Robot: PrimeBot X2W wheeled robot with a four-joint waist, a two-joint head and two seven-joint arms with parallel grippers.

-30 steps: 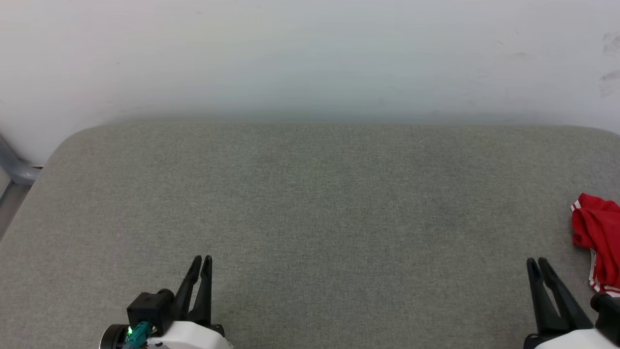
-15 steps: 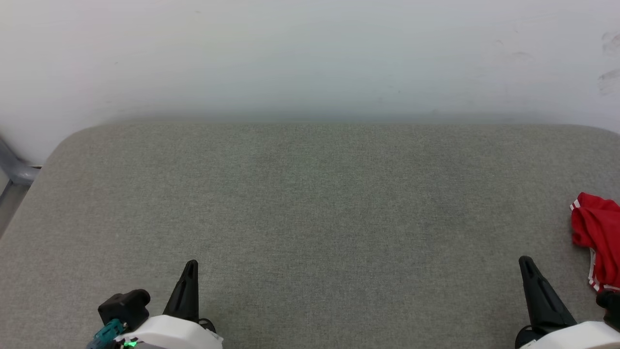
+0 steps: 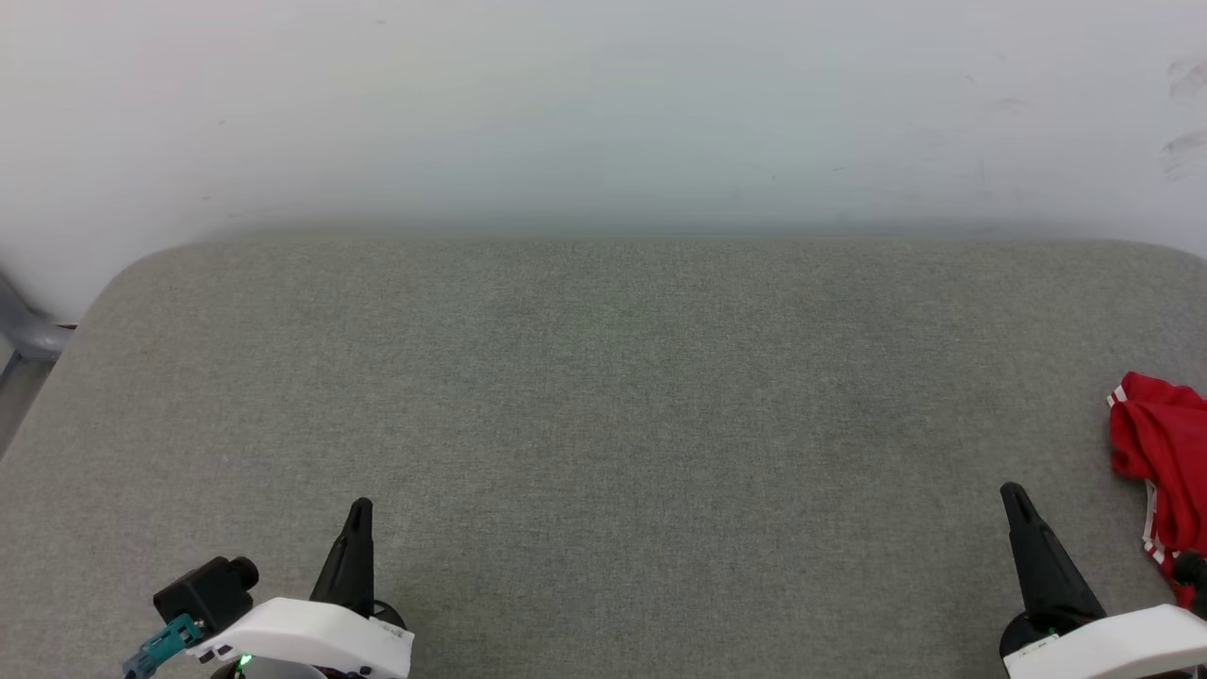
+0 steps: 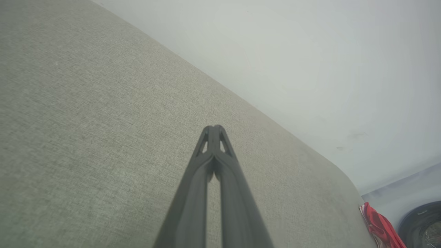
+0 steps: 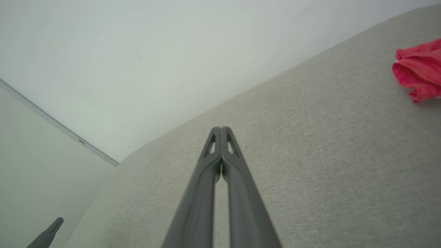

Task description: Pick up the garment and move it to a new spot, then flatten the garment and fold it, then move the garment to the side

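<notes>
The garment (image 3: 1162,453) lies bunched at the right frame edge. The grey fabric tabletop (image 3: 603,396) spreads open across the centre to a pale wall (image 3: 603,104). Left gripper (image 3: 359,511) and right gripper (image 3: 1013,496): jaws closed, empty.

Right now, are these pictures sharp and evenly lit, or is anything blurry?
Head view: soft even light, no glare, garment cut off at the right edge. Left wrist view: left gripper blurs toward the lens, table tilted. Right wrist view: right gripper blurs likewise; garment looks soft and pinker.
</notes>
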